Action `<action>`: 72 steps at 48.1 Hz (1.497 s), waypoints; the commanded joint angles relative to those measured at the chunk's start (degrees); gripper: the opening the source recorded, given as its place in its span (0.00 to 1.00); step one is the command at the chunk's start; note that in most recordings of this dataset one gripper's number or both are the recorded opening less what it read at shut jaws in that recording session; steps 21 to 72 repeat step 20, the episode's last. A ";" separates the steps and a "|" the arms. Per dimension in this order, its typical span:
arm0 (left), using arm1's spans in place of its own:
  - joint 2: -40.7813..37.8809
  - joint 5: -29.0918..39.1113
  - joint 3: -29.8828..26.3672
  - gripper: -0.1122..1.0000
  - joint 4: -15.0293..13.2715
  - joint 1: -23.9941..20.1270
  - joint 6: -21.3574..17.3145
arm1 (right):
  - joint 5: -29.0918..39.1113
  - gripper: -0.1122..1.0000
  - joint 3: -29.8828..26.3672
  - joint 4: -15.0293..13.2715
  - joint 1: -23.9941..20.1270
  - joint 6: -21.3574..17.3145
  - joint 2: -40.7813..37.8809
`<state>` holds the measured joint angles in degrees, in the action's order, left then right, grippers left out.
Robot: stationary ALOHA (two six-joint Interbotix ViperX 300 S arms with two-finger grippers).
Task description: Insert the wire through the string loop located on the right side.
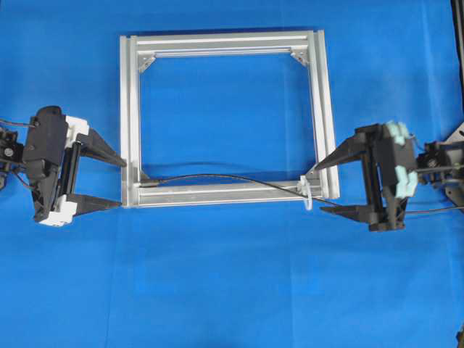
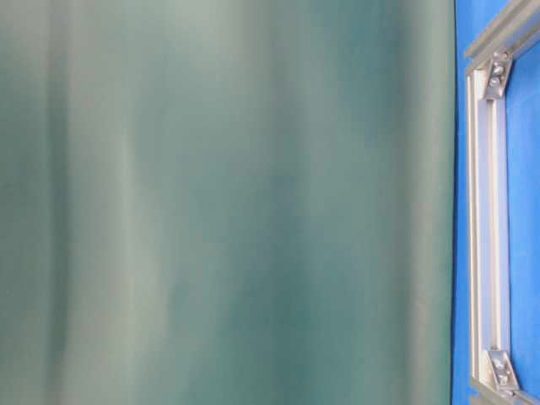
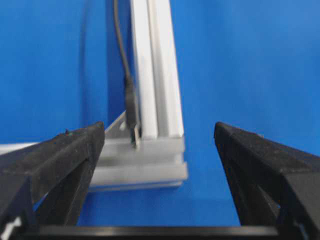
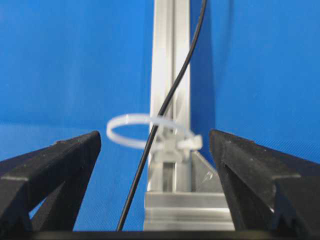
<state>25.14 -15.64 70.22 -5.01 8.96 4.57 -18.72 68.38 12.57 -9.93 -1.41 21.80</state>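
The thin black wire (image 1: 217, 176) lies along the near bar of the silver frame (image 1: 130, 109). Its plug tip (image 3: 131, 107) rests at the frame's near left corner. Its other end runs out past the near right corner. The whitish string loop (image 4: 145, 131) stands on that right corner, and the wire (image 4: 167, 102) passes through it, as the loop (image 1: 308, 196) also shows from overhead. My left gripper (image 1: 122, 184) is open just left of the plug tip, holding nothing. My right gripper (image 1: 317, 190) is open, with a finger on either side of the loop.
The frame lies flat on a blue cloth. Triangular corner brackets (image 1: 147, 62) sit inside its corners. The table-level view is mostly blocked by a blurred grey-green surface (image 2: 228, 202), with only a strip of frame bar (image 2: 485, 236) visible at the right.
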 commanded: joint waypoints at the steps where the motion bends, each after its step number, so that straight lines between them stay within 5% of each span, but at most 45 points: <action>1: 2.29 2.29 -2.11 0.88 0.09 0.26 -0.18 | 1.93 0.94 -1.23 -0.44 0.53 0.44 3.69; 15: 7.56 5.36 -2.46 0.88 0.18 -0.53 -0.09 | 8.09 0.94 -3.87 -0.53 0.97 3.08 9.05; 72: 8.44 5.36 -2.02 0.87 0.18 -0.79 -0.09 | 8.26 0.94 -3.96 -0.53 1.23 3.08 8.70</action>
